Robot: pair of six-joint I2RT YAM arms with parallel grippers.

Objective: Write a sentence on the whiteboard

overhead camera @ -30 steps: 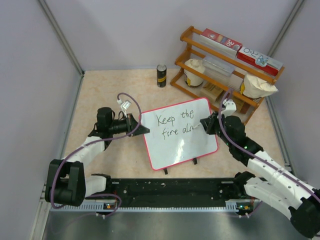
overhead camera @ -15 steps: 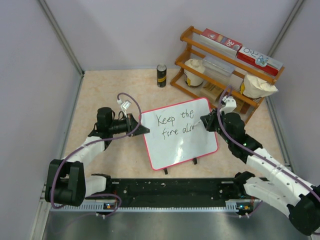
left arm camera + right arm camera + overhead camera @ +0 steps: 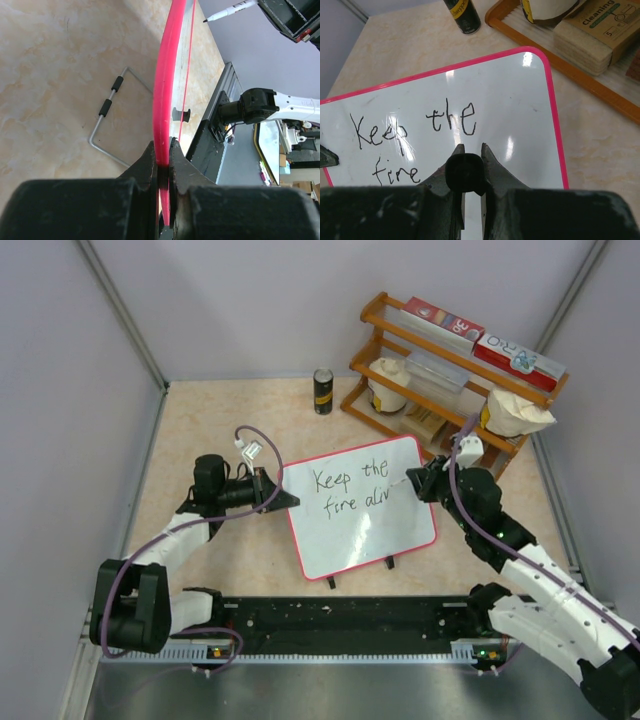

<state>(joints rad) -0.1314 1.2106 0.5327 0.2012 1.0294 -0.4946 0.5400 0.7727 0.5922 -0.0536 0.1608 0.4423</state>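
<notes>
The whiteboard [image 3: 365,530], glossy white with a pink rim, lies tilted at the table's middle. The sentence [image 3: 350,490] reads "Keep the" over "fire aliv" in black. My left gripper [image 3: 284,499] is shut on the board's left rim, and the left wrist view shows the rim [image 3: 163,95] edge-on between the jaws [image 3: 163,155]. My right gripper [image 3: 413,483] is shut on a marker [image 3: 399,487] whose tip points at the end of the second line. In the right wrist view the marker's black end [image 3: 465,172] sits between the fingers [image 3: 469,150], above the board [image 3: 515,115] and the lettering [image 3: 410,130].
A wooden rack [image 3: 450,375] with boxes, bags and a tray stands at the back right, close to my right arm. A dark can [image 3: 323,391] stands behind the board. Two black clips [image 3: 390,562] sit on the board's near edge. A wire stand [image 3: 111,102] lies under the board.
The second line grew from "fire ali" to "fire aliv". My right gripper rose a little with the marker. The left gripper and the board stayed still.
</notes>
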